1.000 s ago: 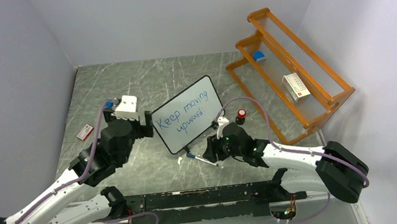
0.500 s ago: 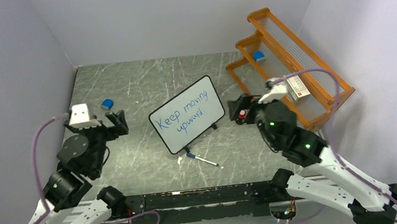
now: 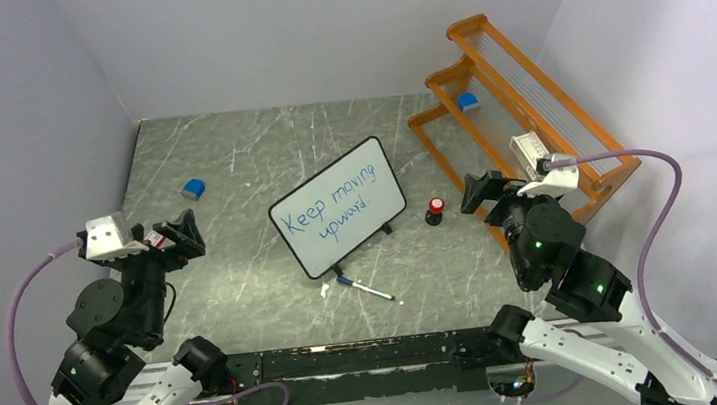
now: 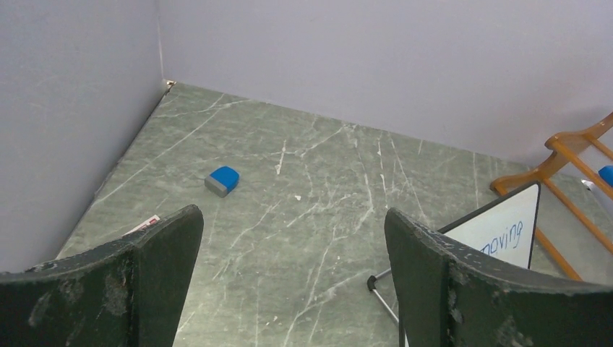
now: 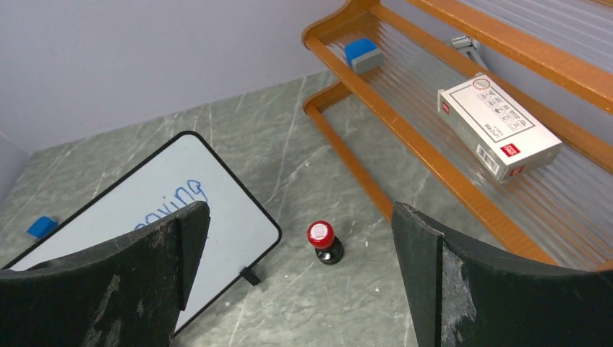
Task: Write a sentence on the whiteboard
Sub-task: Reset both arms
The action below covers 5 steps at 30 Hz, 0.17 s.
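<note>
The whiteboard (image 3: 341, 221) stands tilted in the middle of the table, white with a thin black frame. The sentence (image 3: 332, 205) reads "Keep moving upward" in blue, in two lines. A marker (image 3: 364, 289) lies on the table just in front of the board. My left gripper (image 3: 169, 236) is open and empty, raised at the left, apart from the board. My right gripper (image 3: 487, 192) is open and empty, raised at the right. The board's corner shows in the left wrist view (image 4: 506, 230) and in the right wrist view (image 5: 166, 206).
An orange rack (image 3: 528, 134) stands at the back right, holding a white box (image 3: 535, 157) and a blue eraser (image 3: 467, 102). A red-capped stamp (image 3: 435, 210) stands right of the board. Another blue eraser (image 3: 193, 188) lies at the left. A small red and white card (image 4: 143, 224) lies by the left wall.
Both arms have drawn back from the board and risen, the left to the left and the right to the right. The marker stays lying on the table.
</note>
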Tool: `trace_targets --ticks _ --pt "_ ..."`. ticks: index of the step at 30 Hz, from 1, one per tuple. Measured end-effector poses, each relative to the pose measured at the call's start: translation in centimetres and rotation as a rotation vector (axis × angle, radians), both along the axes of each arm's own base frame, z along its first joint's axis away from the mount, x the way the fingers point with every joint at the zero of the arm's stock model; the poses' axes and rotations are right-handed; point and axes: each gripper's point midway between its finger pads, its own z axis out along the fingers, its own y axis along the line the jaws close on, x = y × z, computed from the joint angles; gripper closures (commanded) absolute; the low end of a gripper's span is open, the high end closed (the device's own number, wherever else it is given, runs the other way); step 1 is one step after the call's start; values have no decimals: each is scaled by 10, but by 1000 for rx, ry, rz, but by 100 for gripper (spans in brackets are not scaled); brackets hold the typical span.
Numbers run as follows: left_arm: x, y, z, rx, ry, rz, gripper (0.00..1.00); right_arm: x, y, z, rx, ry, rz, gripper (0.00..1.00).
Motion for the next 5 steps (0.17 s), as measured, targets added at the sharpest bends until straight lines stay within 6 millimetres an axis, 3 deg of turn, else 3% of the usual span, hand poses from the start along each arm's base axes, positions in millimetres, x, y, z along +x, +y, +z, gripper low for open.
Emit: trace_targets --ticks 5 --pt "0 1 -1 5 6 7 2 2 -1 -5 -29 15 -16 0"
